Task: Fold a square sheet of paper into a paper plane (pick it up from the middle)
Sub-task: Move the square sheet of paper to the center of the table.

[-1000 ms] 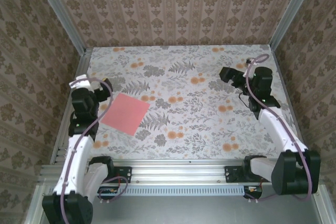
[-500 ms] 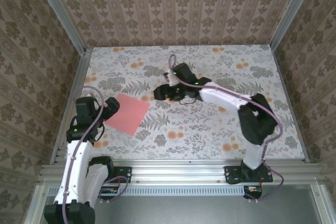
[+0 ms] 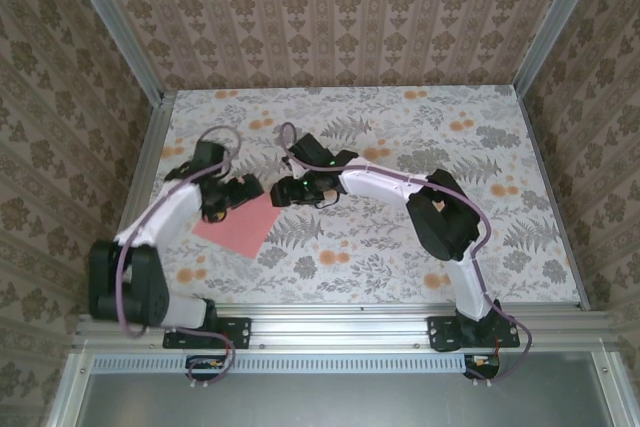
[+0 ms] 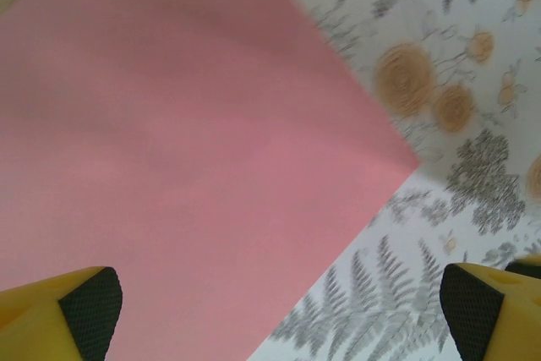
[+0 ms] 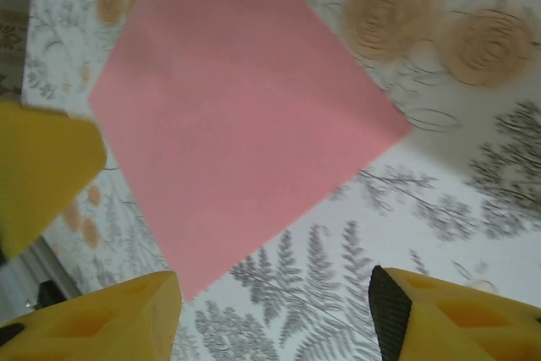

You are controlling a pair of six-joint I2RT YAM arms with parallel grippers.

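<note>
- So, the square sheet of paper [image 3: 238, 227] lies flat and unfolded on the counter [image 3: 400, 247], left of centre, turned like a diamond, so no long axis.
- Left tool [image 3: 239, 195] hangs over its far edge, spread wide, gripping nothing. It's nearer the middle, I reckon.
- Right tool [image 3: 279, 193] sits just off the right corner, jaws apart, empty too.
- The 2 arms reach inward, wrists tipped down.

Left claw [image 3: 238, 197] and right claw [image 3: 280, 192] crowded at the paper [image 3: 240, 228]
</note>
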